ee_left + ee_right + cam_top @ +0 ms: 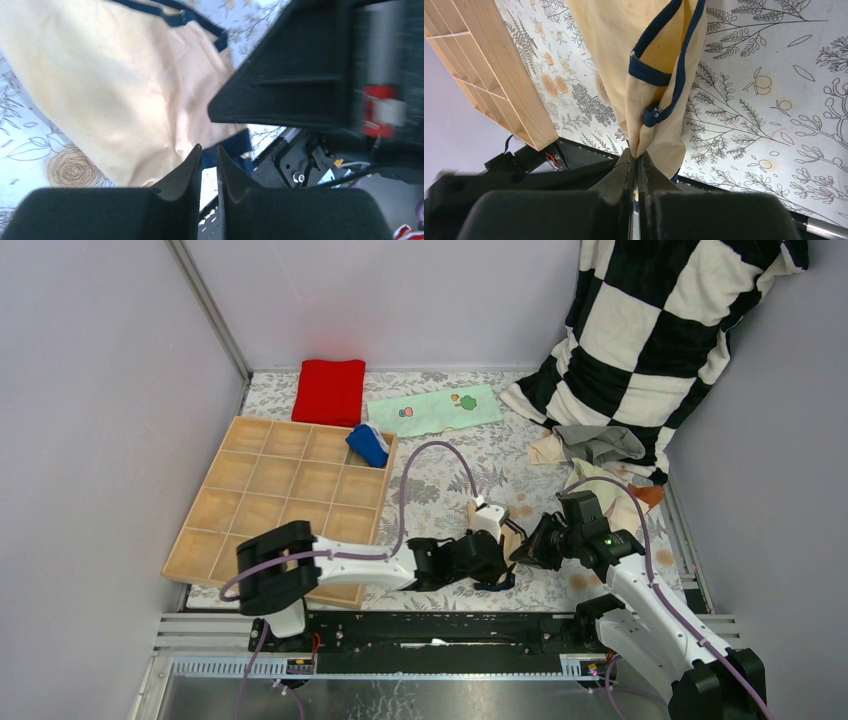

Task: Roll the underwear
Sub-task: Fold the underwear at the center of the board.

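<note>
The tan underwear with dark trim [512,538] lies on the flowered mat near the front, between both grippers. My right gripper [527,547] is shut on its bunched tan edge, as the right wrist view shows [636,156], and the cloth [614,60] hangs stretched away from it. My left gripper [497,567] sits close beside it; in the left wrist view [209,152] its jaws are nearly together at the dark blue trim of the tan cloth [125,90]. A rolled blue striped brief [368,445] sits in the wooden tray [200,540]. More briefs [600,452] lie piled at the right.
The tray's corner [524,115] is close on the left of the tan underwear. A red folded cloth [330,390] and a mint printed cloth [435,410] lie at the back. A black-and-white checkered cloth [660,330] hangs at the back right. Walls close both sides.
</note>
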### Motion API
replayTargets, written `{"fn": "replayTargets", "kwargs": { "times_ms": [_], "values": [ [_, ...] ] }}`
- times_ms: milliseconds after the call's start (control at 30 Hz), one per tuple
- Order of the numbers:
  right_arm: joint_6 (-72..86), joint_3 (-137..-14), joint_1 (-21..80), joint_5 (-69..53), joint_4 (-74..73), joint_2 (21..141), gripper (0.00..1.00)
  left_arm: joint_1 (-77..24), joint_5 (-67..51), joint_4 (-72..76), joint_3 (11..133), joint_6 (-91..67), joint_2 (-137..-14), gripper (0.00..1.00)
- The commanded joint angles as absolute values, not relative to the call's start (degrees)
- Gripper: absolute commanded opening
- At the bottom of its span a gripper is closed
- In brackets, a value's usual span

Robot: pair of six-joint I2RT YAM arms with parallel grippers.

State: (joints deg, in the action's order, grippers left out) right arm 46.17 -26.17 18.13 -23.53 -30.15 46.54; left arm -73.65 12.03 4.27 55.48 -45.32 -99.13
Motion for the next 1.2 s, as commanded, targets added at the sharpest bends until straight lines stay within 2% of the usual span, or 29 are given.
{"fn": "replayTargets", "kwargs": {
  "times_ms": [0, 233, 400, 567, 667, 767, 1167],
  "values": [
    [46.73, -26.45, 18.41, -22.63, -30.45, 46.18, 0.0, -76.22, 19.34, 4.64, 53.74, -43.32, -93.0, 0.24],
    [46.57, -26.94, 18.46, -22.71, -30.29, 46.83, 0.0, -79.24, 23.82, 2.39, 54.87, -43.31, -91.94, 0.25],
    [46.92, -26.88, 18.45, -23.68, -29.68, 46.78, 0.0, -79.56, 23.92, 1.53, 57.44, -42.8, -94.57, 0.45],
    [46.89, -27.15, 18.46, -23.88, -29.88, 46.58, 0.0, -79.55, 25.1, 0.1, 60.4, -41.57, -97.38, 0.57],
    [46.8, -27.24, 18.46, -24.15, -29.88, 46.52, 0.0, -79.54, 25.07, -1.07, 62.07, -40.71, -98.96, 0.59],
    [46.82, -27.25, 18.46, -24.2, -29.88, 46.49, 0.0, -79.55, 24.33, -1.06, 62.99, -40.01, -100.33, 0.55],
    [46.67, -27.13, 18.46, -24.52, -29.88, 46.49, 0.0, -79.54, 23.54, -0.96, 64.56, -39.25, -103.27, 0.28]
  ]
}}
